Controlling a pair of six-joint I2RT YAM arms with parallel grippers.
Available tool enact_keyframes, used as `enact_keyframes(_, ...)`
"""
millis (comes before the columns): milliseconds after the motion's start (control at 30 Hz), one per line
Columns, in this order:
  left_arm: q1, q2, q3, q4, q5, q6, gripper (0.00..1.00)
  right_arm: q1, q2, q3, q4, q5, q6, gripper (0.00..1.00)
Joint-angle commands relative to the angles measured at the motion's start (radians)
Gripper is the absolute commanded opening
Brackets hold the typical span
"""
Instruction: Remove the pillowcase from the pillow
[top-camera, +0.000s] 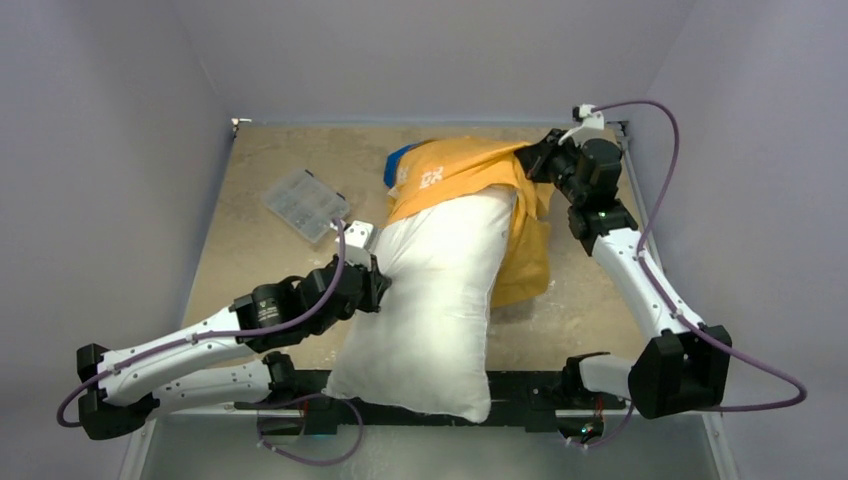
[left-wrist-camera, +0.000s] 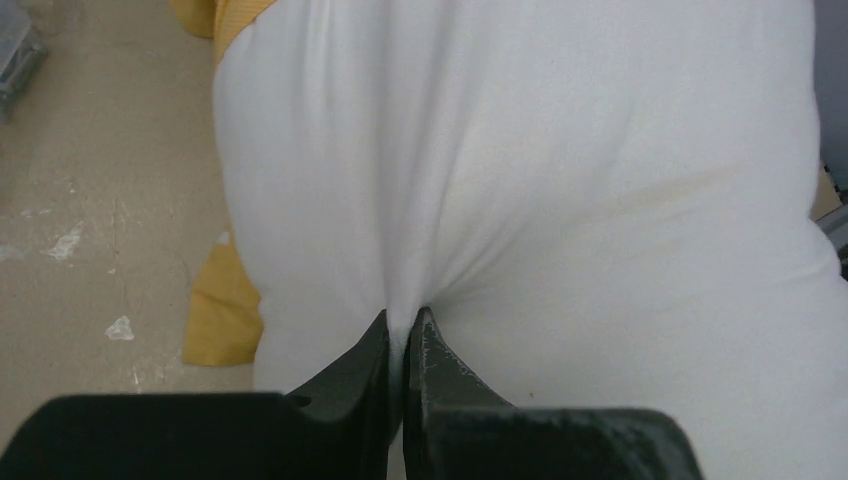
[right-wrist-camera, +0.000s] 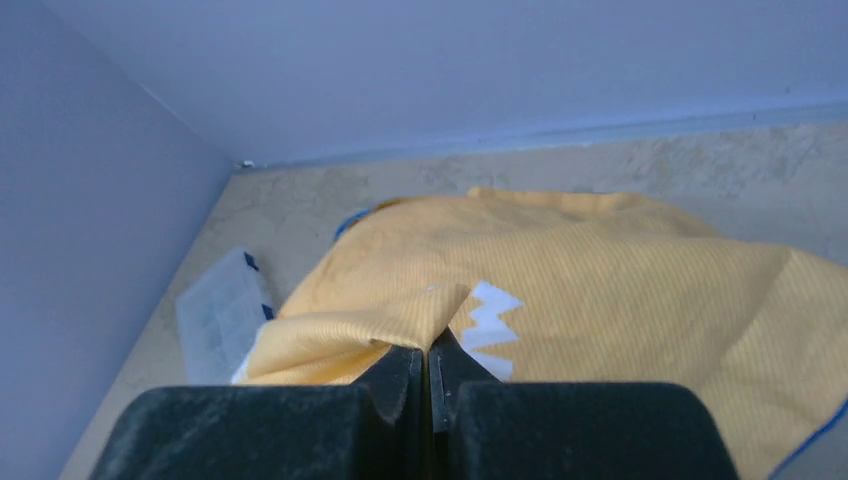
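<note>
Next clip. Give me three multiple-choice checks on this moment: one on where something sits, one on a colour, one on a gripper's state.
1. Where does the clear plastic box lie?
A. on the table, left of the pillow
B. on top of the pillow
C. at the near edge, between the arm bases

2. What colour is most of the pillowcase?
A. green
B. black
C. orange-yellow

3. What is the left gripper doing?
A. open above the table
B. shut on the pillow's white fabric
C. shut on the box

Answers:
1 A: the top view shows it on the tabletop, left of the pillow.
2 C: the top and right wrist views show orange-yellow cloth.
3 B: the left wrist view shows its fingers pinched on a fold of white fabric.
</note>
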Motion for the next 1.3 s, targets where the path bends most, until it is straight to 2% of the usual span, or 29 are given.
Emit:
enact_keyframes(0,0.004,-0.029,0.008,-0.080,-0.064,0.021,0.00,-0.065,-0.045,0.129,0.128,0.207,0.017,0.00)
enact_keyframes(133,0.004,-0.021,0.030,-0.132,-0.172,0.008,0.00,-0.072,-0.057,0.108,0.147,0.167,0.029,0.00)
enact_keyframes(233,0.004,0.033,0.077,-0.178,-0.269,0.000,0.00,-0.072,-0.065,0.037,0.170,0.076,0.030,0.00)
enact_keyframes(333,0.004,0.086,0.119,-0.126,-0.284,0.051,0.00,-0.072,-0.079,-0.057,0.213,-0.030,0.014,0.00)
enact_keyframes(433,0.018,0.143,0.159,-0.076,-0.334,0.100,0.00,-0.070,-0.096,-0.121,0.185,-0.160,-0.006,0.00)
enact_keyframes(533,0.091,0.226,0.211,-0.053,-0.403,0.140,0.00,-0.067,-0.149,-0.193,0.160,-0.229,-0.017,0.00)
enact_keyframes(633,0.192,0.296,0.269,-0.038,-0.362,0.155,0.00,-0.060,-0.226,-0.258,0.150,-0.291,-0.022,0.00)
enact_keyframes(700,0.219,0.322,0.293,-0.005,-0.306,0.159,0.02,-0.043,-0.246,-0.287,0.137,-0.332,-0.028,0.00)
enact_keyframes(867,0.221,0.336,0.357,0.023,-0.162,0.159,0.39,0.108,-0.254,-0.359,0.184,-0.284,0.026,0.00)
enact_keyframes(933,0.219,0.334,0.375,0.026,-0.066,0.164,0.55,0.151,-0.237,-0.382,0.221,-0.265,0.058,0.00)
enact_keyframes(1000,0.216,0.343,0.381,0.030,0.044,0.164,0.66,0.170,-0.223,-0.400,0.260,-0.259,0.078,0.00)
enact_keyframes(1100,0.186,0.370,0.359,0.045,0.133,0.143,0.72,0.172,-0.212,-0.408,0.286,-0.245,0.089,0.01)
enact_keyframes(1267,0.141,0.486,0.302,0.097,0.095,0.141,0.75,0.173,-0.194,-0.410,0.308,-0.245,0.088,0.02)
